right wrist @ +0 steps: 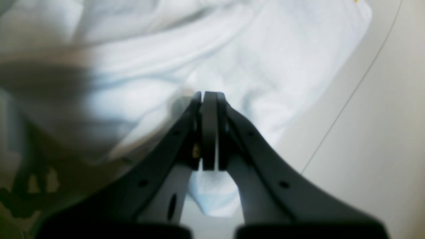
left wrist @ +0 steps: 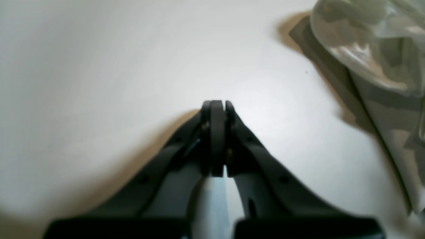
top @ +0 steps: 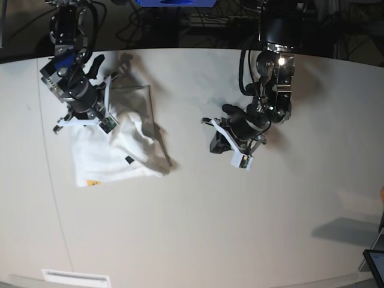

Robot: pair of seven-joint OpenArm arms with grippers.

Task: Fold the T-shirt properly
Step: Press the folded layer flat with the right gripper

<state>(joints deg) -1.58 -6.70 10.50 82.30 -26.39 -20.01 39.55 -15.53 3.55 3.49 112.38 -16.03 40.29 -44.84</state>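
Observation:
The T-shirt (top: pixel 114 153) lies bunched on the left of the white table (top: pixel 240 228), plain white side up, with a small yellow print near its lower left corner. A greyer, shadowed part of it spreads toward the back. My right gripper (top: pixel 90 123) hangs over the shirt's upper left edge. In the right wrist view that gripper (right wrist: pixel 209 94) is shut just above the white cloth (right wrist: pixel 265 59), with nothing visible between the jaws. My left gripper (top: pixel 216 144) is shut and empty over bare table, well to the right of the shirt. From its wrist view (left wrist: pixel 217 104), the shirt (left wrist: pixel 382 66) shows at the top right.
A thin seam line (right wrist: pixel 348 99) runs across the table beside the shirt. Cables and dark equipment (top: pixel 180 12) line the table's back edge. A white strip (top: pixel 75 279) sits at the front left edge and a dark screen corner (top: pixel 375 264) at the bottom right.

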